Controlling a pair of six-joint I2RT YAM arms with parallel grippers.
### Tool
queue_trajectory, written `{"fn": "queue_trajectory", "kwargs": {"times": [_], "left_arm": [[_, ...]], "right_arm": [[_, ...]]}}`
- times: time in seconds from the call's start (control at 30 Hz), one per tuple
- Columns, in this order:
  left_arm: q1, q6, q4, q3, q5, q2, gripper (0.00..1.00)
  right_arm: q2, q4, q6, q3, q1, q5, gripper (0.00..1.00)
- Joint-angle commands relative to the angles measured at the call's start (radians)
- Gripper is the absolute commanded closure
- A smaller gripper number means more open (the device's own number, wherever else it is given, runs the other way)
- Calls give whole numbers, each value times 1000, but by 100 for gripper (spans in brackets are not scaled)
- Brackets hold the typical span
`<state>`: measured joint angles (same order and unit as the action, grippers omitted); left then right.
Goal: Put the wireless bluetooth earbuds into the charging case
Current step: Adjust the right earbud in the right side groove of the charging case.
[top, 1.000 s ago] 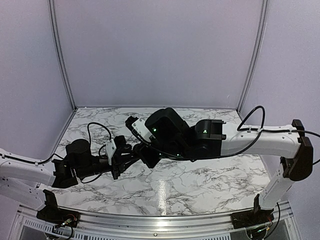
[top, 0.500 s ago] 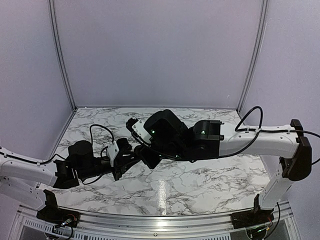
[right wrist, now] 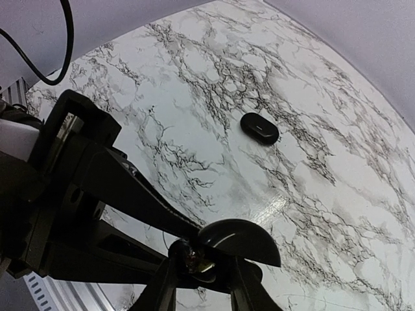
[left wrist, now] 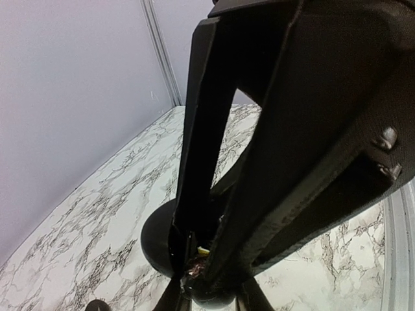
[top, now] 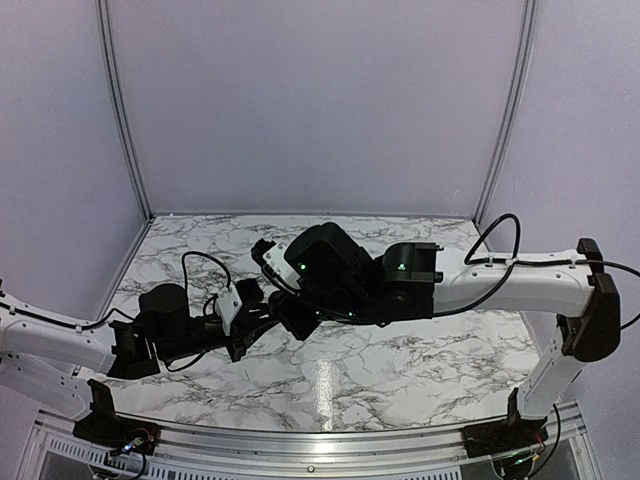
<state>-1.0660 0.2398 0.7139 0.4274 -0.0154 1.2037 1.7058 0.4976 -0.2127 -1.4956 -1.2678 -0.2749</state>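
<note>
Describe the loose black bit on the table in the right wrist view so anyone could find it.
On the marble table, look up and right of the open charging case at the bottom of the right wrist view. A small black oval piece, likely an earbud, lies there alone, flat, touching nothing.

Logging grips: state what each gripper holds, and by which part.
The left gripper clamps the small glossy black round charging case, lid open, by its lower shell. The right gripper stands open astride it, holding nothing visible.

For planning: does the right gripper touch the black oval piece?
Apart. Right wrist view shows bare marble between the black oval piece and right gripper.
</note>
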Motion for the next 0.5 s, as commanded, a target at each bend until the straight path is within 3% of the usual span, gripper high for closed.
{"fn": "queue_trajectory", "kwargs": {"times": [0.0,0.47], "left_arm": [[-17,19,52,34,2,1,100],[-18,26,47,37,1,-4,100]], "right_arm": [[4,-40,-28,-12,13,1,70],[-20,-66,-38,-11,15,14,60]]}}
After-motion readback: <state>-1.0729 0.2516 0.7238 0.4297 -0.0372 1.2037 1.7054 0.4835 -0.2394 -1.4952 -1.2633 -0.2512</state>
